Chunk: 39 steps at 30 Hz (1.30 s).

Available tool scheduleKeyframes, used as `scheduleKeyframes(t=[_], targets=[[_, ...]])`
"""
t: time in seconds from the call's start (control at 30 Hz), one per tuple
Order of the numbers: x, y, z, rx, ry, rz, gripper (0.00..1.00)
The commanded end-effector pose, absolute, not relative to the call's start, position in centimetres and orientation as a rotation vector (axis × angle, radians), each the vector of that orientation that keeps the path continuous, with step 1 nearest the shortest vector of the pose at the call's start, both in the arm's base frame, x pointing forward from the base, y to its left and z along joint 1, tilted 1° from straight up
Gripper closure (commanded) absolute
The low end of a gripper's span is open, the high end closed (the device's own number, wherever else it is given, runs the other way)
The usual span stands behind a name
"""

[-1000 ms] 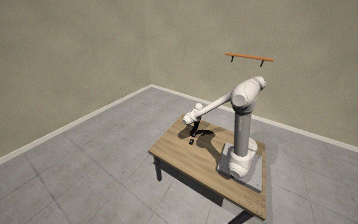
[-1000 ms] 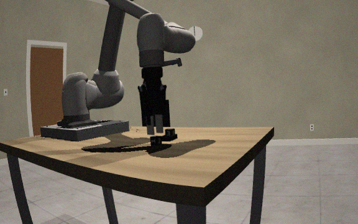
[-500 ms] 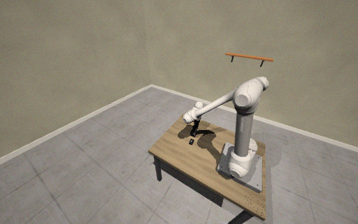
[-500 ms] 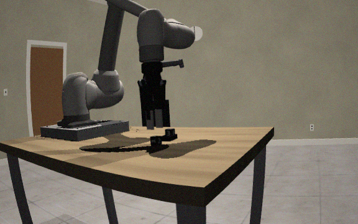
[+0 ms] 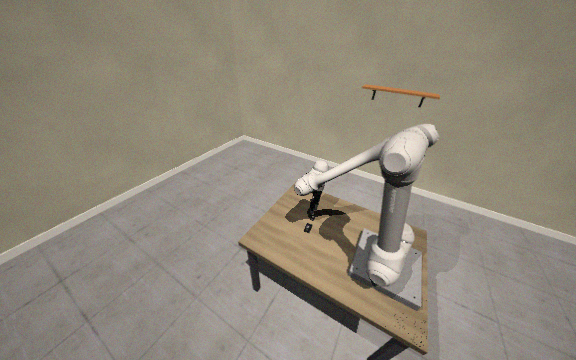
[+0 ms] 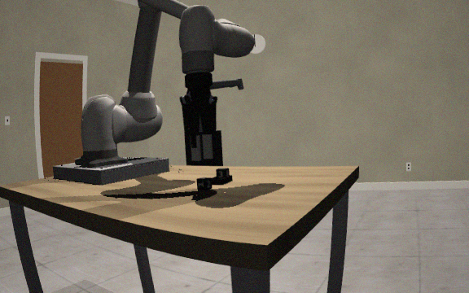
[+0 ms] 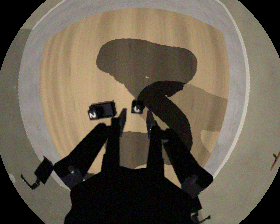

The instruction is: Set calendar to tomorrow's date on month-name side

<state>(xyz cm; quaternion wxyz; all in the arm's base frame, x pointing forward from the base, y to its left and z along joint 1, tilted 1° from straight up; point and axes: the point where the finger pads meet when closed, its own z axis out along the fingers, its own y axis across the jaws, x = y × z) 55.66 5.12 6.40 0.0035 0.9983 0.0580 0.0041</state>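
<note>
Wood-grained boards make up the top of the table (image 5: pixel 278 240) (image 6: pixel 259 220) (image 7: pixel 66 75); on it is the calendar, its small dark tray (image 5: pixel 308 227) (image 6: pixel 227 179) (image 7: pixel 109 108) lying toward the end away from the arm's foot. One black cube (image 6: pixel 222 172) (image 7: pixel 92 114) sits in the tray, at one end of it, with a pale mark showing; the other, a loose black cube (image 6: pixel 204 183) (image 7: pixel 137 106), rests on the table outside the tray, near it but apart, and it too bears a pale mark; I can't make out either digit for certain.

Right above the loose cube hang the jaws (image 5: pixel 312 214) (image 6: pixel 203 160), pointing down and parted only part of the way; they've got hold of nothing, and the side view shows a gap between their tips and the cube; from the wrist, that cube shows just beyond the space between the two tips.

Farther out, the pale arm (image 5: pixel 353 162) (image 6: pixel 141 61) bends over from its grey base plate (image 5: pixel 413 295) (image 6: pixel 63 172) at the other end of the table; its shadows fall across the wood, dark around the loose cube. Beyond are grey floor tiles (image 5: pixel 118 280) (image 6: pixel 381 228), a brown door (image 6: pixel 61 118) in a white frame, and an orange shelf (image 5: pixel 400 92) on the drab wall (image 5: pixel 118 75) (image 6: pixel 340 81).
</note>
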Motion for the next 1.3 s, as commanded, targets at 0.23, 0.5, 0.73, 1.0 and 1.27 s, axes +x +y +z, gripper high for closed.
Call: scheduleKeyframes(t=[0.23, 0.5, 0.73, 1.0, 1.27], targets=[[55.5, 5.2, 6.2, 3.129, 0.185, 0.296, 0.72], [55.0, 5.1, 6.3, 3.117, 0.184, 0.427, 0.72], [55.0, 5.8, 6.0, 3.115, 0.198, 0.611, 0.72], [54.3, 5.0, 6.1, 3.050, 0.180, 0.826, 0.72], [54.3, 5.0, 6.0, 3.051, 0.181, 0.826, 0.72]])
